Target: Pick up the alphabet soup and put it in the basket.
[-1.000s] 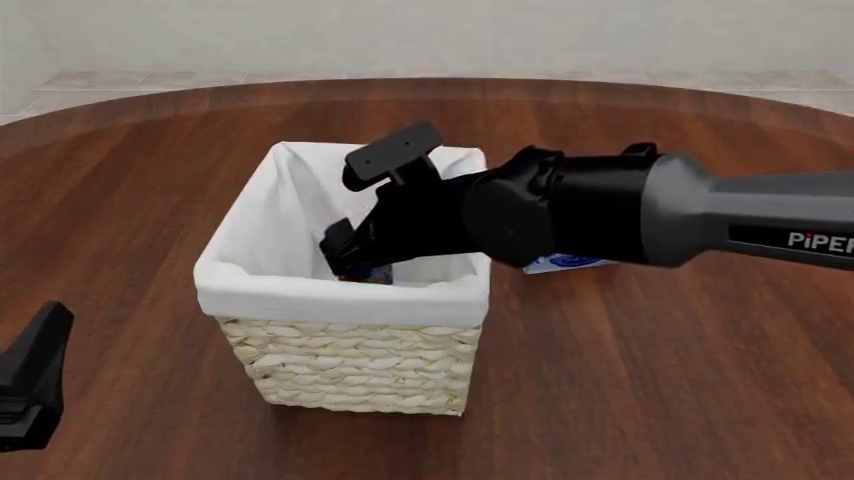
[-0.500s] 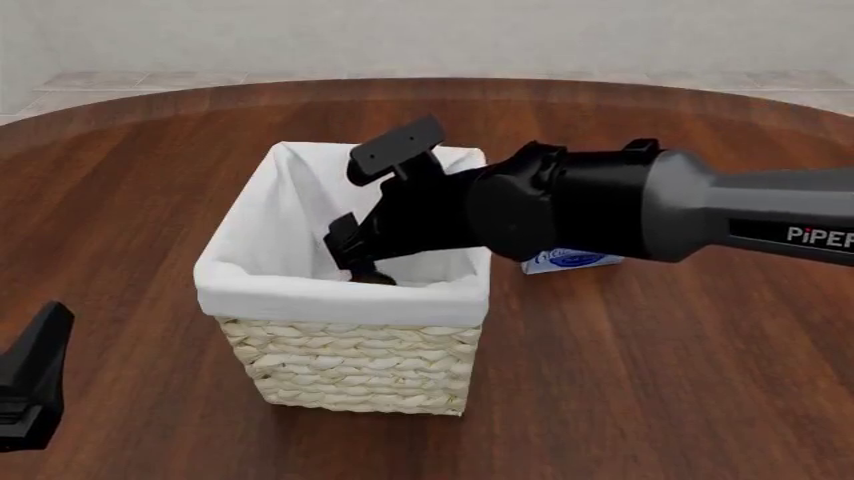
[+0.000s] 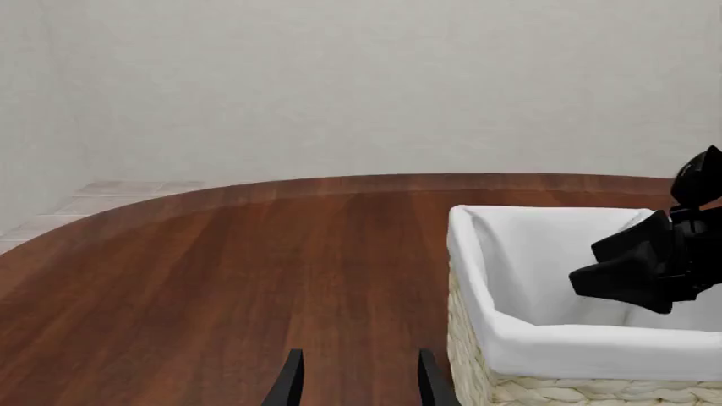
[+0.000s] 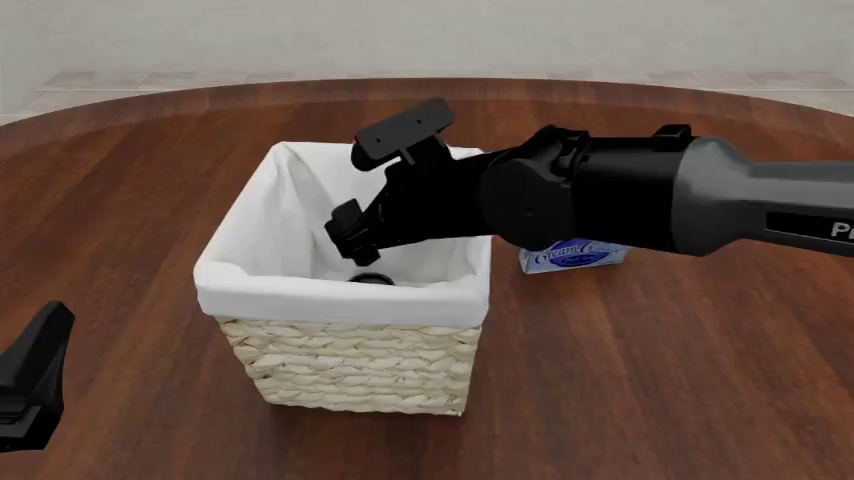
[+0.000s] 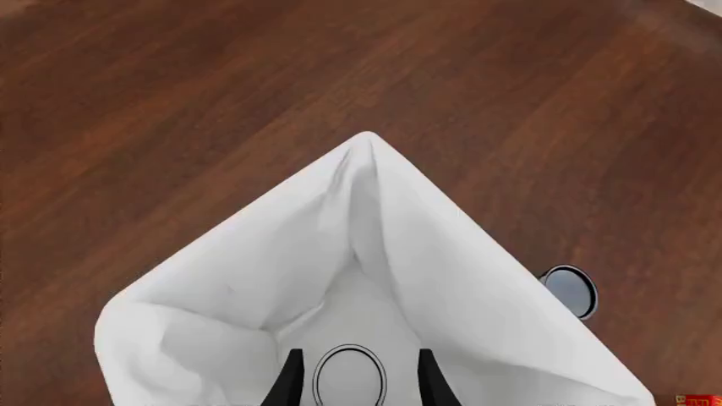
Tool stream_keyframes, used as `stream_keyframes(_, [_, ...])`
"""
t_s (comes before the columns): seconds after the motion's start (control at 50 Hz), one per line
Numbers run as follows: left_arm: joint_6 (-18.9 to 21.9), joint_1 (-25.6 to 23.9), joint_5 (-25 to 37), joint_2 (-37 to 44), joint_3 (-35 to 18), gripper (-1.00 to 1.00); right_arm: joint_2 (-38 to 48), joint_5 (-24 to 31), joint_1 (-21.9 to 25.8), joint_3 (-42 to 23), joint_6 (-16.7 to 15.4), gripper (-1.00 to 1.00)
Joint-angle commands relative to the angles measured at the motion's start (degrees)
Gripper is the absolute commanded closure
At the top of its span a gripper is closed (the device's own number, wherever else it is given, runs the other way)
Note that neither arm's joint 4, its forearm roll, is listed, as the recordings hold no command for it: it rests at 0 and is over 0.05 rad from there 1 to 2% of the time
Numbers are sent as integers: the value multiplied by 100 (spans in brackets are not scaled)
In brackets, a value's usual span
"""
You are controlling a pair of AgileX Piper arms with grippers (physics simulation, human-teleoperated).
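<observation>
The alphabet soup [image 5: 347,378] stands on the bottom of the basket [image 4: 334,302], only its silvery round top showing. In the front view that top is a dark-rimmed disc [image 4: 370,280] just over the near rim. My right gripper [image 4: 355,238] hovers in the basket's opening, open, with the can below and apart from its fingers [image 5: 289,385]. The white liner [image 5: 237,279] fills the lower middle of the right wrist view. My left gripper [image 3: 358,385] is open and holds nothing, low at the near left of the table [image 4: 34,385], beside the basket [image 3: 530,338].
A blue-and-white cream cheese box [image 4: 574,256] lies on the table just right of the basket, partly behind my right arm. In the right wrist view a small round silvery can top [image 5: 567,290] sits on the wood outside the basket, and a red item [image 5: 699,400] shows at the frame's corner.
My right gripper has let go of the can inside the basket and risen a little, its fingertips still below the rim. The can now rests on the basket's bottom. The left arm has not moved.
</observation>
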Motion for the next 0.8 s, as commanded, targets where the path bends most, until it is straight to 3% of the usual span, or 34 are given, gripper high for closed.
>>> stream_keyframes(0.02, [-6,-4,18,0,-16,-100,-158,77,-20,-36,-64,-100])
stream_keyframes(0.8, [61,-108,139,0,-229,-100,-649,137,40,140,-38,-100])
